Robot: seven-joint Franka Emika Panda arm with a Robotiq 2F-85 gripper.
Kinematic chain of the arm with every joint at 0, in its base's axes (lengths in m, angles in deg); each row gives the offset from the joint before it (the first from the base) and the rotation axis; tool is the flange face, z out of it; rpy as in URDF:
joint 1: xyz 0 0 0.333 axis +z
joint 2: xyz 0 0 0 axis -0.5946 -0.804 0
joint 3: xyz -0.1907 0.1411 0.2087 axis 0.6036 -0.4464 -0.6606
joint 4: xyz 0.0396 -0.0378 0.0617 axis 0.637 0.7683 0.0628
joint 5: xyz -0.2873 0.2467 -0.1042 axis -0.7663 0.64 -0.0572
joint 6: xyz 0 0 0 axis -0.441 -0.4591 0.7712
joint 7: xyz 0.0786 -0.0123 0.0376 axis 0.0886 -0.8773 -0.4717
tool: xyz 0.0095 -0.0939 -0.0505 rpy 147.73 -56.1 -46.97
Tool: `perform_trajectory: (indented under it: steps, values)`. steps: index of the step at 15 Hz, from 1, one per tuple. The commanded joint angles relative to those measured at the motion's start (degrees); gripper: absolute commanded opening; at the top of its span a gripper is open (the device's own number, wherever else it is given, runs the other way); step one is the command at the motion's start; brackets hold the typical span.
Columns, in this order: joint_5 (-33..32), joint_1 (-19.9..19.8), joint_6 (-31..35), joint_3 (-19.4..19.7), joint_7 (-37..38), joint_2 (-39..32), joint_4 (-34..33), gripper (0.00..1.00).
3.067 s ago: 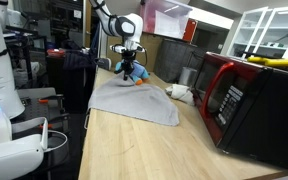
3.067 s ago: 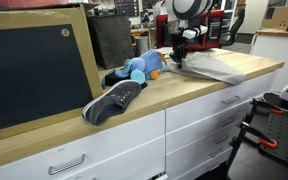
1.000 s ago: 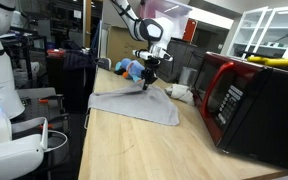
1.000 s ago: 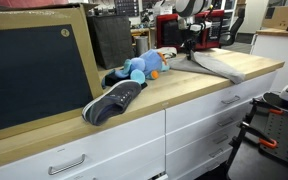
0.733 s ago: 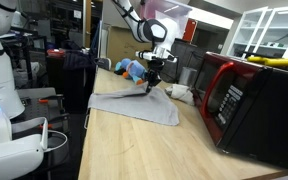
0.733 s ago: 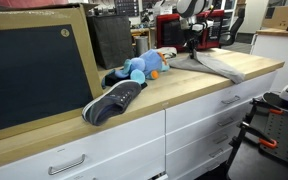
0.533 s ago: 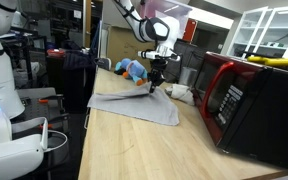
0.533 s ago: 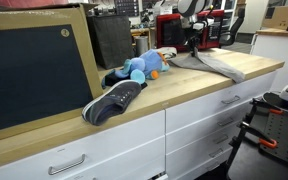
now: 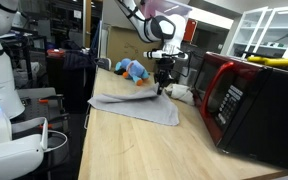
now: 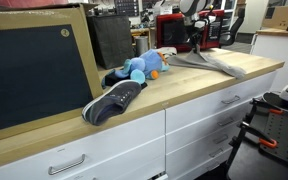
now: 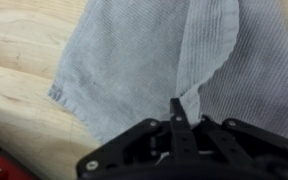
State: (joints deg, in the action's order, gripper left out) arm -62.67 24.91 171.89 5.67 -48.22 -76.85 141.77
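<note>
A grey cloth (image 9: 134, 106) lies spread on the wooden countertop (image 9: 134, 150). My gripper (image 9: 162, 86) is shut on a pinched fold of it and lifts that edge a little off the wood. In the wrist view the gripper (image 11: 176, 106) comes in from the bottom. The ribbed grey cloth (image 11: 134, 55) rises in a peak to the closed fingertips. The lifted cloth (image 10: 216, 62) also shows in an exterior view, hanging from the gripper (image 10: 196, 46). A blue plush toy (image 9: 134, 69) lies just behind the cloth.
A red microwave (image 9: 246, 95) stands close beside the gripper, with a white object (image 9: 181, 93) in front of it. Along the counter lie the blue plush toy (image 10: 140, 67) and a dark shoe (image 10: 114, 100). A large dark board (image 10: 34, 70) leans behind them.
The gripper has moved sideways toward the microwave, away from the plush toy, dragging the held edge of the cloth with it. The jaws stayed shut.
</note>
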Motion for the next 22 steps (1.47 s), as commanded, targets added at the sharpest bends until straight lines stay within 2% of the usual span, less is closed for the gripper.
perform_trajectory:
  steps: [1,10,14,15,16,22]
  values:
    - [-0.91,-0.64,-2.33,0.75,2.26,-2.67,-4.70,0.01]
    - [-0.97,-3.73,-6.76,3.59,4.89,-10.02,-13.94,0.01]
    - [-0.54,-5.44,-9.24,3.67,5.27,-13.47,-18.34,0.01]
    - [-0.35,-5.77,-9.80,3.58,5.20,-13.92,-19.24,0.28]
    - [-0.23,-6.02,-10.23,3.47,5.08,-14.49,-20.09,0.29]
    - [0.59,-6.44,-9.79,2.85,4.59,-14.84,-22.25,0.73]
